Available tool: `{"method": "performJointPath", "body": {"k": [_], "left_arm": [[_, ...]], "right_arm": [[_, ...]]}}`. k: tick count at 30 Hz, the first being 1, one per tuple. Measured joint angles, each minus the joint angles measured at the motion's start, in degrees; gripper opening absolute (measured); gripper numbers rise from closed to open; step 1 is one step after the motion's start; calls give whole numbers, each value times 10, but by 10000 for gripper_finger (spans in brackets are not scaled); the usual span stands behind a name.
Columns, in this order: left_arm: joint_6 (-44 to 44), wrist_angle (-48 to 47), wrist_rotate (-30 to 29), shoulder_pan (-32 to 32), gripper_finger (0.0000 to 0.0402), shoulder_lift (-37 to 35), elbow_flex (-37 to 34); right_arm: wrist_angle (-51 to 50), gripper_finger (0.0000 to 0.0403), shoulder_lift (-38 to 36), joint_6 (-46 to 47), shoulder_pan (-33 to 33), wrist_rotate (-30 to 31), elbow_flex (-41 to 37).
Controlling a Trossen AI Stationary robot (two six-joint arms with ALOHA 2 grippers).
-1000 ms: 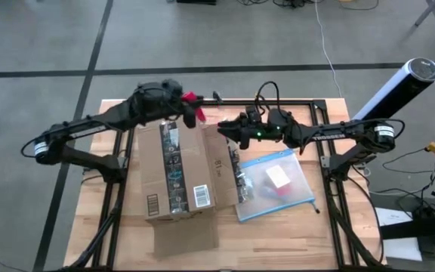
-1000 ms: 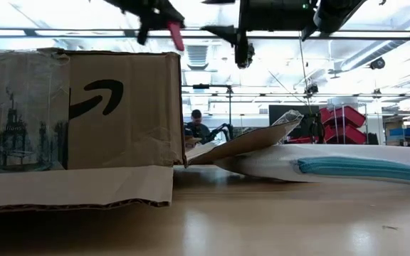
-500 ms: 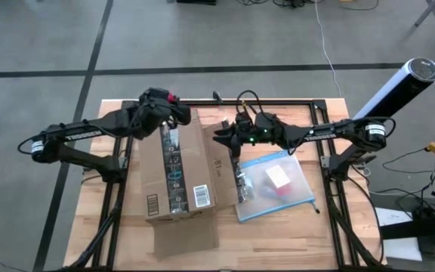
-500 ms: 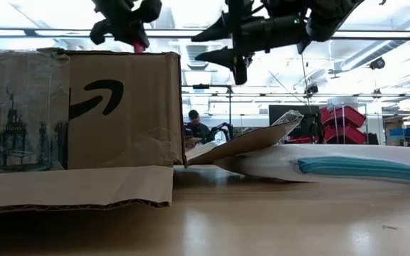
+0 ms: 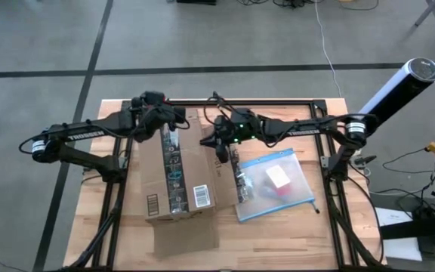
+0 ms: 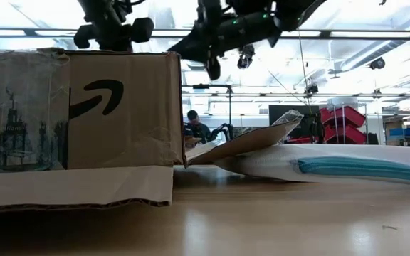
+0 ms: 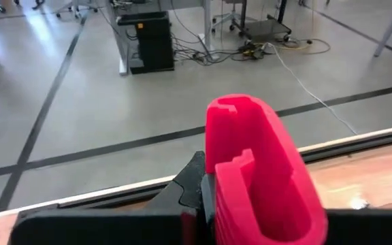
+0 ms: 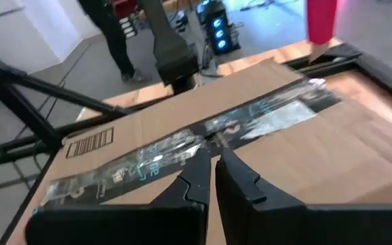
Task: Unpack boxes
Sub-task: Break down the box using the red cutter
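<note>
high view: the box (image 5: 178, 172), brown corrugated cardboard, lies on the wooden counter (image 5: 278, 234) with a shiny tape strip (image 5: 174, 170) running down its top seam. my left gripper (image 5: 163, 119) hovers over the box's far end, fingers clenched on a small red tool (image 7: 257, 170), a notched, slotted moulded plastic piece. my right gripper (image 5: 219, 142) sits over the box's right edge, fingers (image 8: 237, 178) pressed nearly together, holding nothing. a clear pouch (image 5: 276, 183) with a blue edge lies just beside the box. to cut well, i judge the tool's tip should enter the seam squarely, while the right gripper steadies the lid.
</note>
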Motion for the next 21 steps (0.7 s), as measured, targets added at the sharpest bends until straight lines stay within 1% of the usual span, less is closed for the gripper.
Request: {"method": "performJointPath", "body": {"k": [8,17,21], "left_arm": [[-50,-33,-10,0,33,22,-8],[-76,-35,-22,1,33,64,-22],[-104,-35,-26,1,33,75,-34]], "right_arm": [[-3,0,43,9,0,-36,16],[-25,0,44,-1,0,-46,16],[-30,0,44,-1,0,-47,16]]}}
